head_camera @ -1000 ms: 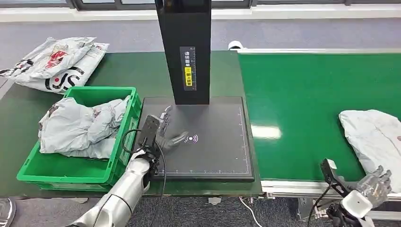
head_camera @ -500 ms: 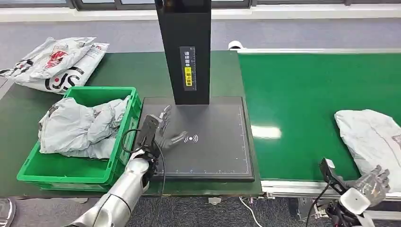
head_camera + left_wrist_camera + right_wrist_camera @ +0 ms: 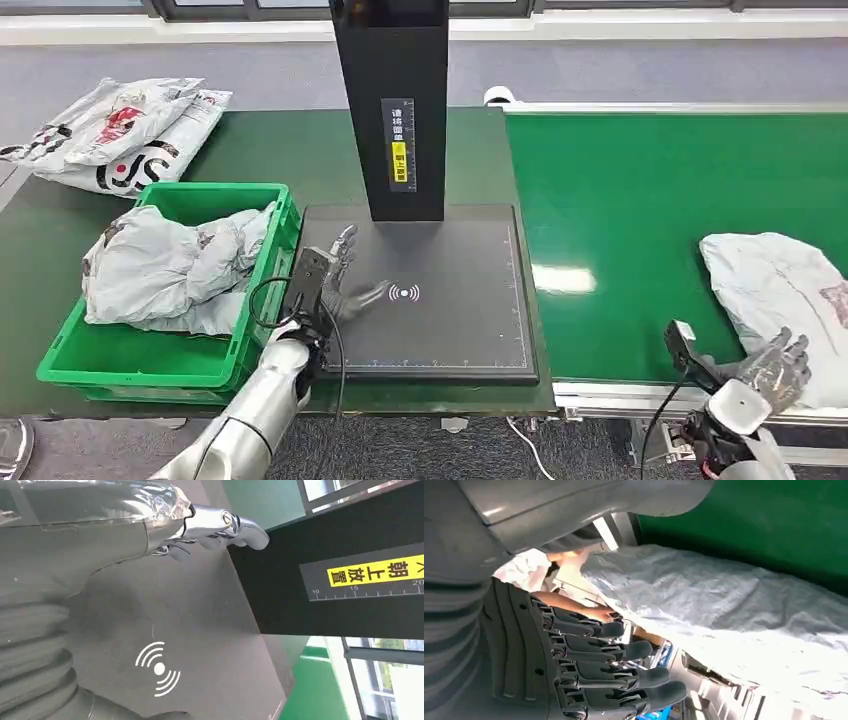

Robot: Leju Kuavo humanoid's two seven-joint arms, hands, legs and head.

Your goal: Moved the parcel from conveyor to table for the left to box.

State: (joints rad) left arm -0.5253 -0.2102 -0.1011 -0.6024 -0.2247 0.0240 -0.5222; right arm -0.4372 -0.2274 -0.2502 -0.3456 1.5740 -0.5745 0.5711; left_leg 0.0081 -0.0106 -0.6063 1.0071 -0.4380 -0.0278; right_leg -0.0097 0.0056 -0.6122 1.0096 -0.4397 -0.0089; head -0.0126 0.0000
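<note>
Sliding closer, parcel (image 3: 780, 285) now meets right robot hand (image 3: 770, 368).

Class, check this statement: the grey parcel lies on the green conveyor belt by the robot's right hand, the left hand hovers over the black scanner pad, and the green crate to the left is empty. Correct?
Not quite. The green crate is not empty: the head view shows a crumpled grey bag in it. The rest holds: the grey parcel lies on the conveyor belt by the right hand, and the left hand is over the black scanner pad.

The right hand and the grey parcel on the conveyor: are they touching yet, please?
Cannot tell. In the head view the right hand overlaps the near edge of the grey parcel; in the right wrist view its fingers spread beneath the bag, with neither contact nor gap plain.
</note>
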